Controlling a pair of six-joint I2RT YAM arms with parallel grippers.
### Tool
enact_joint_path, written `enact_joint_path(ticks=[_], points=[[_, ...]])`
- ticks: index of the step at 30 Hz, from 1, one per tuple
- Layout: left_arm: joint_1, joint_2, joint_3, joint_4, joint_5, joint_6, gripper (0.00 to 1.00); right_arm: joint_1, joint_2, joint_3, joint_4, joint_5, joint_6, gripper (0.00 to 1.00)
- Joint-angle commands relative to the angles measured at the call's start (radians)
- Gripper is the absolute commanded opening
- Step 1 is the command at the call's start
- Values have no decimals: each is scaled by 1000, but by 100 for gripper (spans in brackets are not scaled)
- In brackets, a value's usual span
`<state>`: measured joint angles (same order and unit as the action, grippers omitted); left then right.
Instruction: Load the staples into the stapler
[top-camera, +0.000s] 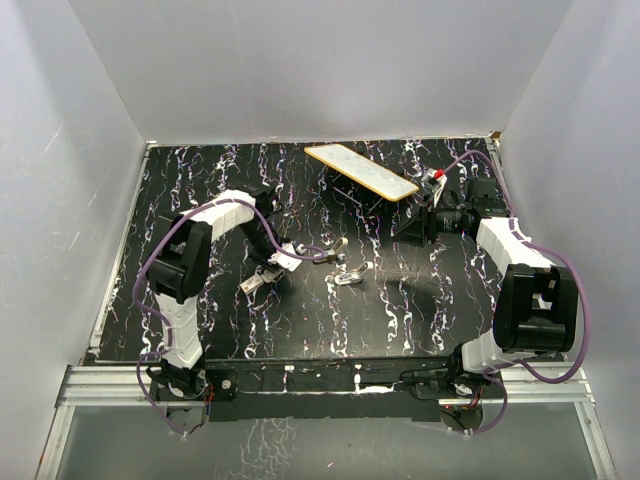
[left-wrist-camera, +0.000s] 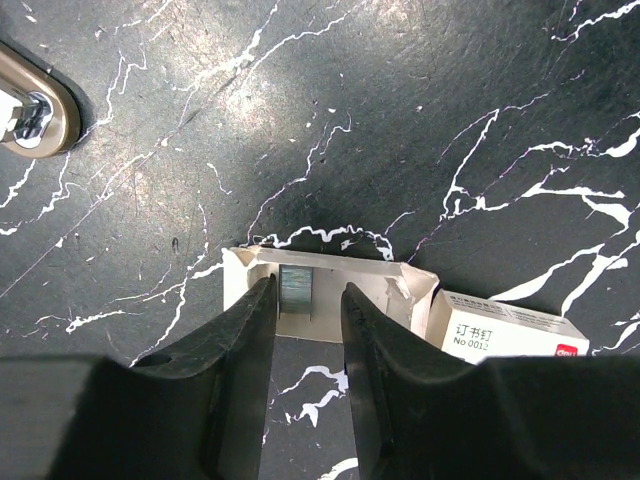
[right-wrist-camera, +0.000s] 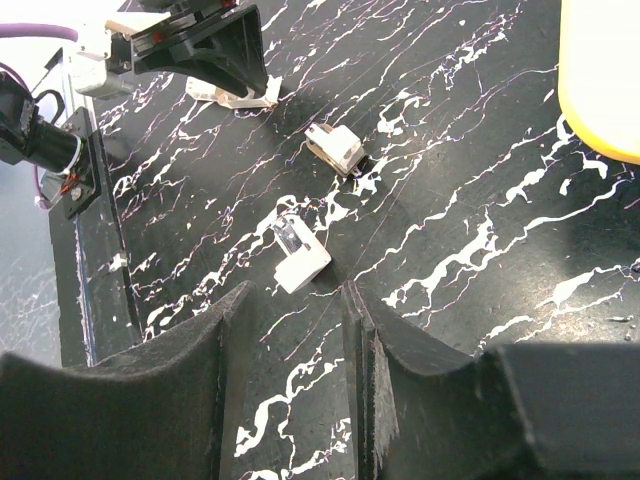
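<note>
White walls close in a black, white-veined worktop (top-camera: 400, 320). On it lies the stapler (top-camera: 351, 276), roughly between the two arms. The right wrist view shows two whitish parts of it, and I cannot tell whether they are joined. Left of the stapler, the left tool (left-wrist-camera: 307, 292) stands over an open white tray (left-wrist-camera: 385, 285) with its fingers apart, one tip on each side of the grey staples (left-wrist-camera: 296, 283) in it. Whether the tips touch the tray is unclear. A printed staple box (left-wrist-camera: 505, 330) lies just beside the tray. Right of the stapler, the right tool (right-wrist-camera: 297, 290) is high over the worktop, fingers apart with nothing gripped. Beyond the stapler, toward the back wall, lies a yellow-edged board (top-camera: 360, 171).
</note>
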<state>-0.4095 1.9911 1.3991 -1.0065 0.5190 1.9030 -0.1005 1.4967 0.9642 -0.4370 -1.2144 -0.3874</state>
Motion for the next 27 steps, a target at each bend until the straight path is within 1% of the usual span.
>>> enact_joint_path(ticks=[1,6,13,16,18,22,27], points=[[-11,2,20,-30,10,2,31,-8,-21,0,31,-19,-11,42],[-21,8,16,-26,-13,-21,30,-8,-20,1,31,-19,-10,42],[-30,18,28,-19,-31,-58,22,-8,-21,1,31,-19,-10,42],[-30,16,36,-12,-44,-71,20,-9,-21,1,32,-20,-11,42],[-31,11,42,-6,-48,-80,20,-9,-21,1,32,-20,-11,42],[-31,1,42,11,-52,-94,25,-9,-21,0,31,-20,-11,42],[-30,1,37,20,-60,-102,28,-10,-24,-1,33,-20,-11,42]])
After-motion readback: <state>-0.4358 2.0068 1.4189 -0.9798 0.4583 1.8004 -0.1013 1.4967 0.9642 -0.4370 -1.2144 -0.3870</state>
